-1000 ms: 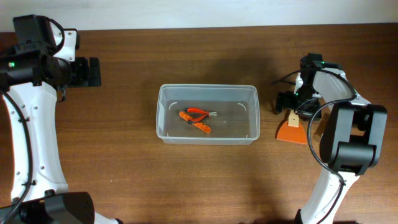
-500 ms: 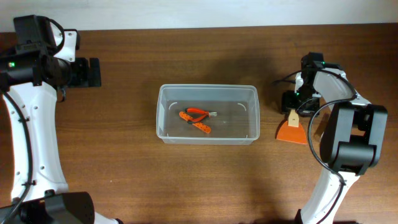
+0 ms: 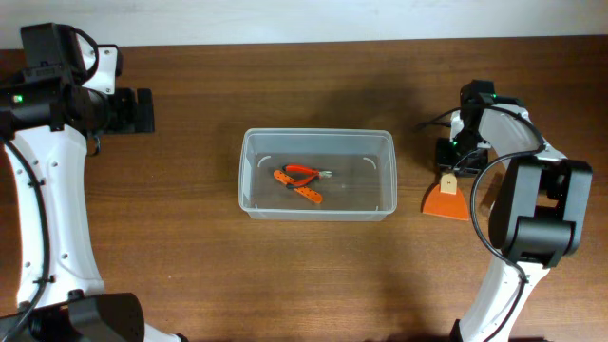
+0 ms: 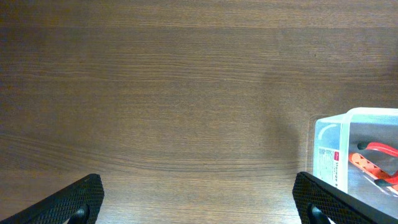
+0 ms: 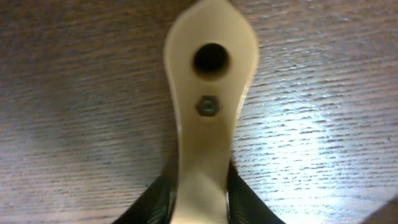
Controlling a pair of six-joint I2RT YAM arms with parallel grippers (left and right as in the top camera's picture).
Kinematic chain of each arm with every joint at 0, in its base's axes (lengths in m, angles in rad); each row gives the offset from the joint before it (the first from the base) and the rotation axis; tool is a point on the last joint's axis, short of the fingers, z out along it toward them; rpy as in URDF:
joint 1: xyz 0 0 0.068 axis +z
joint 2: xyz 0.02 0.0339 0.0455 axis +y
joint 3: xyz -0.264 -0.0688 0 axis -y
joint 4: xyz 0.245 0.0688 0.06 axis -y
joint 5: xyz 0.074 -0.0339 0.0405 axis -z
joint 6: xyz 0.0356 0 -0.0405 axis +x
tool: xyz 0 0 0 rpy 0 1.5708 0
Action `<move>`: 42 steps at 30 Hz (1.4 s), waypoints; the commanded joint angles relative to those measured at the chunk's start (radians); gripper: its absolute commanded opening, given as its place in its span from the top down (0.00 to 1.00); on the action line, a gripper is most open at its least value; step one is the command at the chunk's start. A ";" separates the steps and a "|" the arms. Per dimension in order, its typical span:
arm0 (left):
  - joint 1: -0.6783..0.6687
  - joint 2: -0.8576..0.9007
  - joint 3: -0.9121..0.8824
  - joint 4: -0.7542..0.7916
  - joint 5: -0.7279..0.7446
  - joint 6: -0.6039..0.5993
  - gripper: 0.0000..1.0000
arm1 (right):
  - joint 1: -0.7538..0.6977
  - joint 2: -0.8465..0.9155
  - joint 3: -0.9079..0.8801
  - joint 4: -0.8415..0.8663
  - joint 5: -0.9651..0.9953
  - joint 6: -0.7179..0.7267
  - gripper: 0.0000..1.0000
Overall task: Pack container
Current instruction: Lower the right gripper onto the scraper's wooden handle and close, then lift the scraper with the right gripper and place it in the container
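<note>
Jaws of the right gripper (image 5: 200, 208): narrow, closed on the handle (image 5: 208, 130) of the scraper (image 3: 445, 202). The dark fingers (image 5: 160, 198) lie against both sides of the handle's waist.

Handle: smooth, glossy cream plastic. It is slim at the grip and swells to a rounded teardrop end toward 12 o'clock in the wrist view. That end has a round hole (image 5: 211, 57) and a small hex nut (image 5: 208, 106) just below it.

Blade: flat, orange, fan-shaped. It lies on the table (image 3: 313, 275) and spreads toward 6 o'clock in the overhead view, with the gripper at its 12 o'clock.

Jaws of the left gripper (image 3: 141, 109): wide apart, only wood between them. Fingertips (image 4: 79, 198): black, fine cross-hatched texture, at the lower corners of the wrist view.

Container (image 3: 316, 174): centre of the table, upright, open side up.
- Material and shape: clear colourless plastic, rectangular, rounded corners, raised rim, walls slightly milky.
- Long axis: 9 to 3 o'clock in the overhead view.
- Label (image 4: 329, 167): white with a red mark, on the short wall facing the left gripper.
- Contents: pliers (image 3: 302, 181) lying flat on the floor, left of centre, with orange handles and grey metal tips toward 3 o'clock.

Surroundings:
- Scraper: at 3 o'clock of the container, near its short right wall but apart, with bare wood between.
- Left gripper: at 10 o'clock of the container, well apart.
- Table: dark brown wood, fine straight grain, satin sheen, glare under the right wrist.
</note>
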 commanded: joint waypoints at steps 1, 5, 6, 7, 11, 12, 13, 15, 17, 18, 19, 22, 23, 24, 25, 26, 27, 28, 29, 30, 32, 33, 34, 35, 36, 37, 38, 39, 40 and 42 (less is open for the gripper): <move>0.004 0.003 -0.002 -0.003 0.014 -0.012 0.01 | -0.002 0.014 -0.023 0.003 -0.021 0.004 0.75; 0.004 0.003 -0.002 -0.003 0.015 -0.012 0.01 | -0.002 0.014 -0.023 0.004 -0.020 0.004 0.78; 0.004 0.003 -0.002 -0.003 0.014 -0.012 0.01 | -0.002 0.014 -0.023 0.004 -0.020 0.004 0.79; 0.004 0.003 -0.002 -0.003 0.015 -0.012 0.01 | -0.002 0.014 -0.023 0.004 -0.020 0.004 0.80; 0.004 0.003 -0.002 -0.003 0.014 -0.012 0.01 | -0.002 0.014 -0.023 0.004 -0.020 0.004 0.88; 0.004 0.003 -0.002 -0.003 0.014 -0.012 0.01 | -0.002 0.014 -0.023 0.004 -0.020 0.004 0.90; 0.004 0.003 -0.002 -0.003 0.014 -0.012 0.01 | -0.002 0.014 -0.023 0.004 -0.020 0.004 0.94; 0.004 0.003 -0.002 -0.003 0.014 -0.012 0.01 | -0.002 0.014 -0.023 0.004 -0.020 0.004 0.96; 0.004 0.003 -0.002 -0.003 0.014 -0.012 0.01 | -0.002 0.014 -0.023 0.004 -0.020 0.004 0.96; 0.004 0.003 -0.002 -0.003 0.014 -0.012 0.01 | -0.002 0.014 -0.023 0.004 -0.020 0.004 0.96; 0.004 0.003 -0.002 -0.003 0.014 -0.012 0.01 | -0.002 0.014 -0.023 0.004 -0.020 0.004 0.96; 0.004 0.003 -0.002 -0.003 0.014 -0.012 0.01 | -0.002 0.014 -0.023 0.004 -0.020 0.004 0.96; 0.004 0.003 -0.002 -0.003 0.014 -0.012 0.01 | -0.002 0.014 -0.023 0.004 -0.020 0.004 0.96; 0.004 0.003 -0.002 -0.003 0.014 -0.012 0.01 | -0.002 0.014 -0.023 0.003 -0.020 0.004 0.96; 0.004 0.003 -0.002 -0.003 0.014 -0.012 0.01 | -0.002 0.014 -0.023 0.004 -0.020 0.004 0.96; 0.004 0.003 -0.002 -0.003 0.014 -0.012 0.01 | -0.002 0.014 -0.023 0.004 -0.020 0.004 0.96; 0.004 0.003 -0.002 -0.003 0.014 -0.012 0.01 | -0.002 0.014 -0.023 0.004 -0.020 0.004 0.96; 0.004 0.003 -0.002 -0.003 0.014 -0.012 0.01 | -0.002 0.014 -0.023 0.005 -0.020 0.004 0.96; 0.004 0.003 -0.002 -0.003 0.014 -0.012 0.01 | -0.002 0.014 -0.023 0.005 -0.020 0.004 0.96; 0.004 0.003 -0.002 -0.003 0.014 -0.012 0.01 | -0.002 0.014 -0.023 0.005 -0.020 0.004 0.97; 0.004 0.003 -0.002 -0.003 0.014 -0.012 0.01 | -0.002 0.013 -0.021 0.007 -0.020 0.004 0.96; 0.004 0.003 -0.002 -0.003 0.014 -0.012 0.01 | -0.002 0.013 -0.018 0.008 -0.020 0.004 0.96; 0.004 0.003 -0.002 -0.003 0.014 -0.012 0.01 | -0.002 0.011 -0.013 0.007 -0.020 0.004 0.96; 0.004 0.003 -0.002 -0.003 0.014 -0.012 0.01 | -0.002 0.009 -0.004 0.004 -0.021 0.005 0.96; 0.004 0.003 -0.002 -0.003 0.014 -0.011 0.01 | -0.002 0.005 0.006 -0.001 -0.020 0.005 0.96; 0.004 0.003 -0.002 -0.003 0.014 -0.012 0.01 | -0.002 -0.003 0.022 -0.009 -0.020 0.005 0.96; 0.004 0.003 -0.002 -0.003 0.014 -0.011 0.01 | -0.001 -0.010 0.043 -0.021 -0.020 0.004 0.96; 0.004 0.003 -0.002 -0.003 0.014 -0.012 0.01 | 0.000 -0.019 0.067 -0.035 -0.020 0.004 0.96; 0.004 0.003 -0.002 -0.003 0.014 -0.011 0.01 | 0.002 -0.027 0.089 -0.047 -0.020 0.004 0.96; 0.004 0.003 -0.002 -0.003 0.014 -0.012 0.01 | 0.004 -0.051 0.151 -0.084 -0.020 0.004 0.96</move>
